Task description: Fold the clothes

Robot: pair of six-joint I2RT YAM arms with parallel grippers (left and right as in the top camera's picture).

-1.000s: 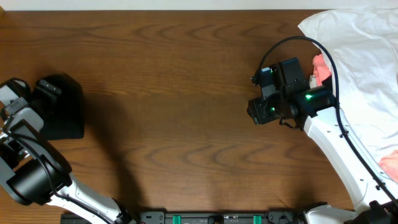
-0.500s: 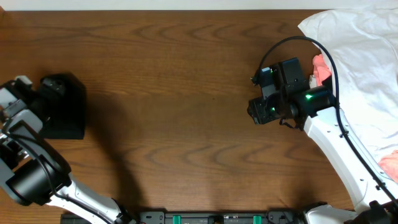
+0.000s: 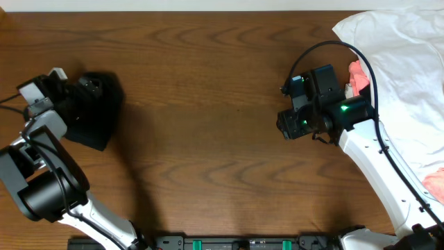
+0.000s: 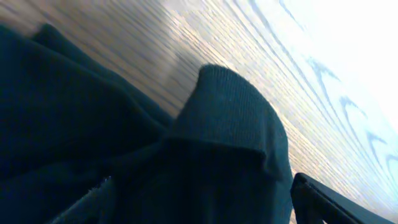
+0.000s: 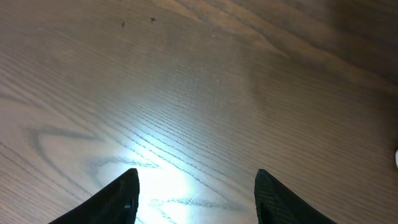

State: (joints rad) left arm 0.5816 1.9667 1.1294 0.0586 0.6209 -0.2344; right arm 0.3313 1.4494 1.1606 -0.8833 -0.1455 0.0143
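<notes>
The clothes (image 3: pixel 97 123) are a compact black bundle lying at an angle on the left of the table. My left gripper (image 3: pixel 89 87) sits over the bundle's upper end, its jaws wide open around the thick fabric. In the left wrist view the dark fabric (image 4: pixel 124 143) fills the space between the jaws, with one hump (image 4: pixel 236 106) raised. Both fingers show; the left is dark against the cloth. My right gripper (image 3: pixel 286 125) hovers open over bare wood right of centre, with nothing between its fingertips (image 5: pixel 196 190).
A large white garment (image 3: pixel 399 55) covers the table's right side, with coral-pink cloth (image 3: pixel 358 75) at its inner edge and more (image 3: pixel 433 182) lower right. The right arm (image 3: pixel 374 160) crosses in front of it. Brown table (image 3: pixel 208 104) lies between the arms.
The left gripper has swung to the right, and the black bundle has shifted right and turned with it. The right arm has not moved.
</notes>
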